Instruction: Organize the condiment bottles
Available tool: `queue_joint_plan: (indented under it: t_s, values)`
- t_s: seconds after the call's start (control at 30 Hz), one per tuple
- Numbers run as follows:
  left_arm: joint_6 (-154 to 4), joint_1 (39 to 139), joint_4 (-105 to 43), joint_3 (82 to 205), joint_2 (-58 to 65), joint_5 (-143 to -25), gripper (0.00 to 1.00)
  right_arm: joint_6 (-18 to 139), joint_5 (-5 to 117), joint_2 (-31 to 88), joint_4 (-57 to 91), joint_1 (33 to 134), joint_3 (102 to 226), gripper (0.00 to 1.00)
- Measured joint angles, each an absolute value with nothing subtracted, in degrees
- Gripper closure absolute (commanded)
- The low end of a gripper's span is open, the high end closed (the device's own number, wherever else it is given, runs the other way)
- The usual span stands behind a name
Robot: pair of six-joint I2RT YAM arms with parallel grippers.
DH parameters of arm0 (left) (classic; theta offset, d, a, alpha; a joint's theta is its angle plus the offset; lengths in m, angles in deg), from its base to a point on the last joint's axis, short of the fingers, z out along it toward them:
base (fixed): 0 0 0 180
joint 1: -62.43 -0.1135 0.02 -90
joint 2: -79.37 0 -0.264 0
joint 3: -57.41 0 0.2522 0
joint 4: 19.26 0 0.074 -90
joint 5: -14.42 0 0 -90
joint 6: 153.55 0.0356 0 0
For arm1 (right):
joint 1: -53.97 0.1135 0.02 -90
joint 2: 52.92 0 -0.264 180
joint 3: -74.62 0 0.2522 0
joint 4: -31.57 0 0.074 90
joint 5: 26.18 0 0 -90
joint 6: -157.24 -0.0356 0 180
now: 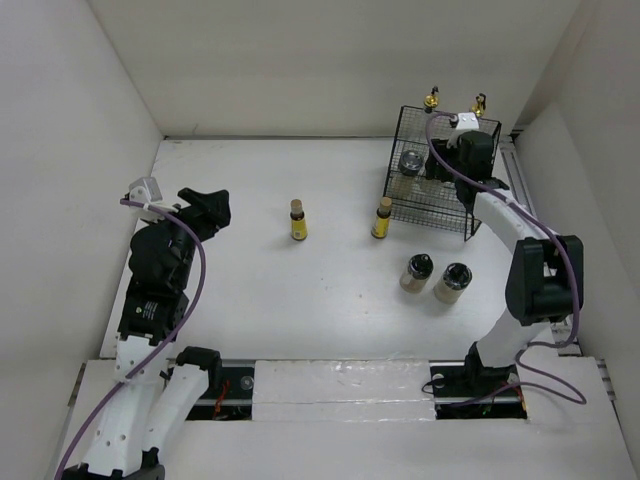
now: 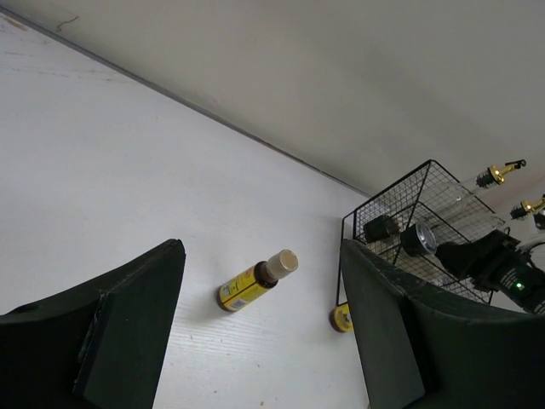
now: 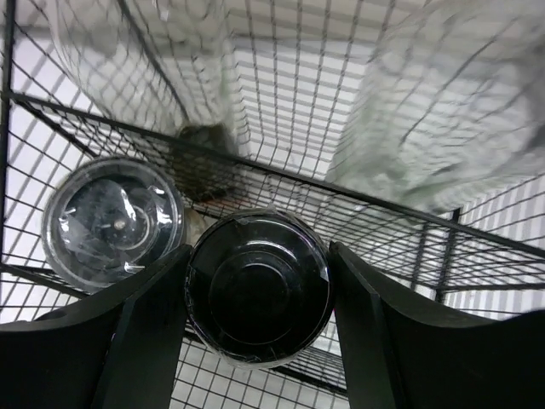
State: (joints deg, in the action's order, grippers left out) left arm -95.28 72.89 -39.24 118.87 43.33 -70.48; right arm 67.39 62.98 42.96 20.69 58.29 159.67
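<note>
My right gripper [image 3: 258, 294] is down inside the black wire basket [image 1: 430, 205], its fingers pressed against both sides of a dark-lidded shaker jar [image 3: 258, 288]. A second shaker jar [image 3: 113, 223] stands beside it in the basket [image 1: 411, 160]. Two tall clear glass bottles with gold pourers [image 1: 432, 100] [image 1: 479, 103] stand at the basket's back. Two more shaker jars [image 1: 416, 271] [image 1: 452, 282] stand on the table in front of the basket. Two small yellow bottles [image 1: 298, 220] [image 1: 382, 218] stand mid-table. My left gripper [image 1: 205, 205] is open and empty, left of them.
White walls enclose the table on three sides. The basket stands in the far right corner, close to the right wall. In the left wrist view one yellow bottle [image 2: 255, 281] shows between my open fingers, and the other [image 2: 342, 318] shows at the basket's [image 2: 426, 183] foot.
</note>
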Motion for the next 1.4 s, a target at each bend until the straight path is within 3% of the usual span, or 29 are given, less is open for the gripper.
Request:
queue_joint_plan:
  t_s: [0.13,0.17,0.3,0.53,0.6,0.67,0.73,0.77,0.8,0.83,1.0,1.1,1.4]
  values:
    - [-95.28,72.89,-39.24,118.87,43.25,-70.5,0.3,66.23,63.48,46.24,21.54,59.29,159.47,0.36]
    - [-95.28,72.89,-39.24,118.87,43.25,-70.52,0.3,65.79,63.44,46.56,22.15,59.29,159.47,0.28]
    - [-95.28,72.89,-39.26,118.87,43.27,-70.54,0.3,65.33,64.18,46.1,22.48,59.4,159.47,0.14]
    - [-95.3,72.89,-39.17,118.87,43.23,-70.68,0.3,65.35,68.13,35.24,20.9,61.0,157.77,0.09]
    - [-95.32,72.89,-39.06,118.87,43.25,-70.79,0.3,65.31,69.77,28.09,21.01,62.48,155.47,0.13]
    - [-95.32,72.89,-39.0,118.87,43.36,-70.89,0.3,65.18,71.57,20.77,22.3,64.98,152.28,0.32]
    - [-95.32,73.02,-38.91,118.87,43.53,-70.83,0.29,64.59,73.16,13.38,23.2,68.63,147.04,0.62]
    - [-95.32,73.13,-38.87,118.87,43.62,-70.81,0.29,63.98,74.01,9.63,23.15,70.72,143.8,0.69]
    - [-95.32,73.22,-38.8,118.87,43.71,-70.76,0.29,63.25,74.76,6.11,22.65,72.67,140.37,0.69]
    - [-95.32,73.24,-38.82,118.87,43.75,-70.76,0.29,62.49,75.22,2.98,21.21,74.72,137.24,0.66]
    - [-95.32,73.26,-38.82,118.87,43.86,-70.81,0.29,58.62,77.47,-6.44,5.14,81.5,130.29,0.18]
    - [-95.32,73.26,-38.82,118.87,43.84,-70.83,0.29,56.09,77.47,-9.87,-3.27,83.38,129.09,0.07]
    - [-95.32,73.26,-38.82,118.87,43.88,-71.05,0.29,52.65,76.86,-3.42,-9.41,84.43,127.58,0.08]
